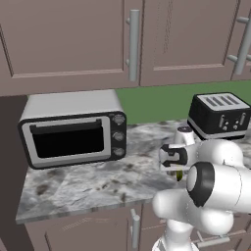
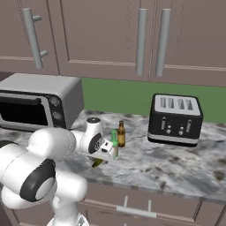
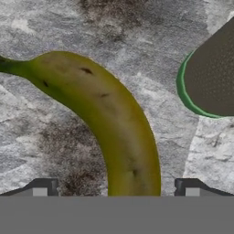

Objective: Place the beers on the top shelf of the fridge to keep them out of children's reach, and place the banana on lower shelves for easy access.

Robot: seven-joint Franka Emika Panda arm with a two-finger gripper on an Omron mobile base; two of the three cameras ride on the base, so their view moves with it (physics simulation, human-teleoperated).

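A yellow-green banana (image 3: 109, 119) lies on the marble counter (image 3: 68, 36), curving from its green stem at the left down between my fingertips (image 3: 43, 188). My gripper (image 3: 116, 187) is open, pointing down, with one finger on each side of the banana, not closed on it. The green beer bottle (image 3: 208, 75) shows from above at the right. In the right base view the green bottle (image 2: 114, 143) and the amber bottle (image 2: 121, 133) stand upright just beyond my gripper (image 2: 102, 158), over the banana (image 2: 97, 163). A bit of banana (image 1: 180, 175) shows under my hand. The fridge and its shelves are out of view.
A grey toaster oven (image 1: 73, 132) sits at the counter's left and a black toaster (image 2: 175, 118) at its right. Brown wall cabinets (image 2: 110, 35) hang above, and drawer fronts (image 2: 132, 207) run below the counter edge (image 1: 78, 211).
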